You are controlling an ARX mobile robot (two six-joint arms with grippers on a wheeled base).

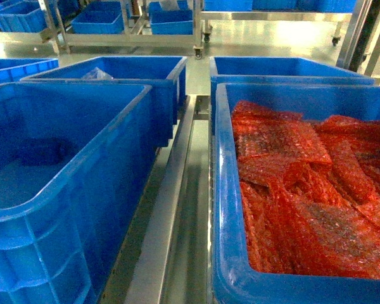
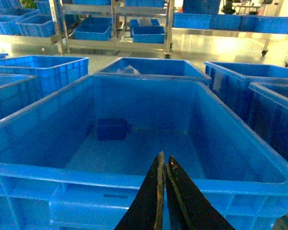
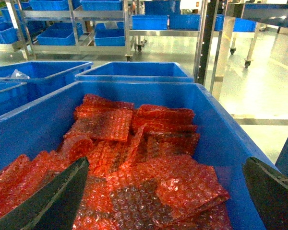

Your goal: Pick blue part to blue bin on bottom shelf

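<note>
A dark blue part (image 2: 111,129) lies on the floor of the big blue bin (image 2: 134,177), toward its far left; the head view shows the same part (image 1: 41,152) in the left bin (image 1: 82,190). My left gripper (image 2: 164,160) is shut with nothing between its fingers. It hovers over that bin's near rim, short of the part. My right gripper (image 3: 167,162) is wide open above red bubble-wrap bags (image 3: 134,163) in the right bin (image 3: 221,124). The bottom shelf's steel centre rail (image 1: 171,209) runs between the two bins. Neither gripper shows in the head view.
More blue bins stand behind: one with a clear plastic bag (image 1: 96,75), one behind the right bin (image 1: 285,66), and one at far left (image 1: 19,66). Steel racks with blue bins (image 1: 101,22) line the far side of the floor.
</note>
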